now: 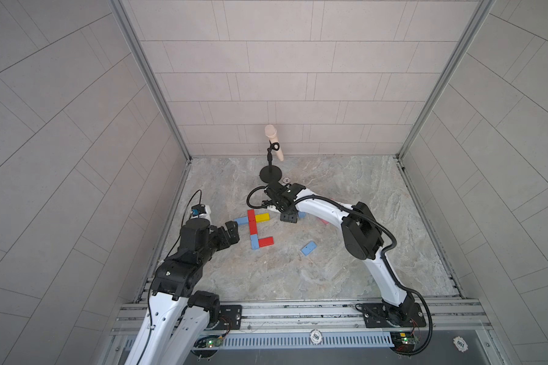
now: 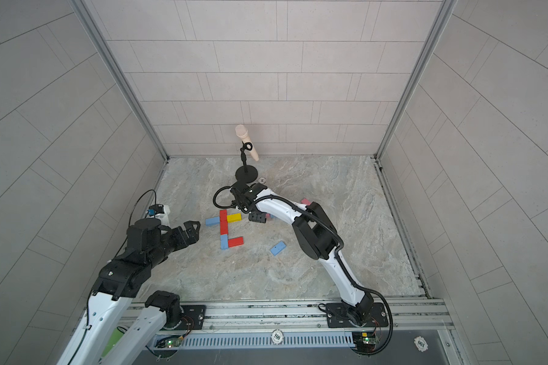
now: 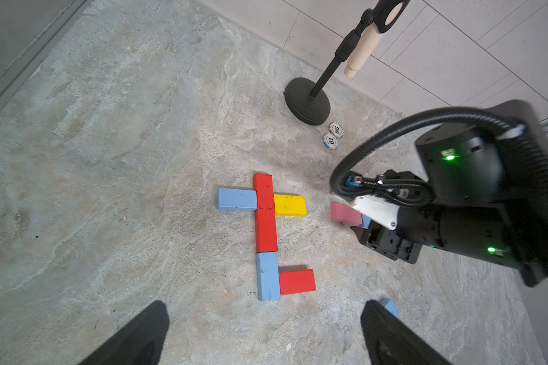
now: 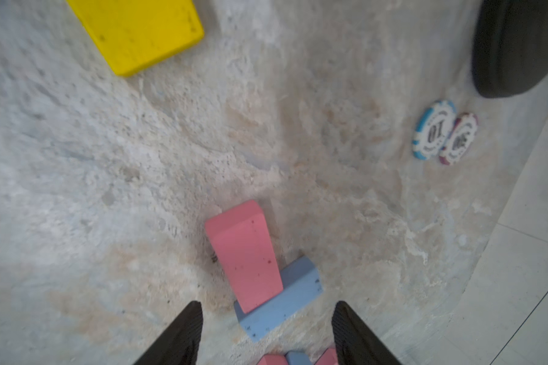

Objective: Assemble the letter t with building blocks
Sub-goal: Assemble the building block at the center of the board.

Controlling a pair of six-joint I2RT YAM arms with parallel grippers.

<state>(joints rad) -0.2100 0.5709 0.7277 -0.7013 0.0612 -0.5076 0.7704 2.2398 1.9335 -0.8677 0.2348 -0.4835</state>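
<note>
In both top views the building blocks form a figure mid-table. A red column (image 1: 251,221) has a light blue block (image 1: 241,220) on its left and a yellow block (image 1: 262,217) on its right. Below it sits another light blue block (image 3: 268,276) with a red block (image 3: 297,282) beside it. My left gripper (image 3: 266,331) hovers open to the left of the figure, holding nothing. My right gripper (image 4: 266,305) is open just short of a pink block (image 4: 244,252) that leans on a light blue block (image 4: 285,300). Nothing is between its fingers.
A loose light blue block (image 1: 308,248) lies to the right of the figure. A microphone stand's black base (image 1: 271,173) stands behind, with two poker chips (image 3: 332,136) beside it. Another pink block (image 2: 306,201) shows behind the right arm. Walls enclose three sides.
</note>
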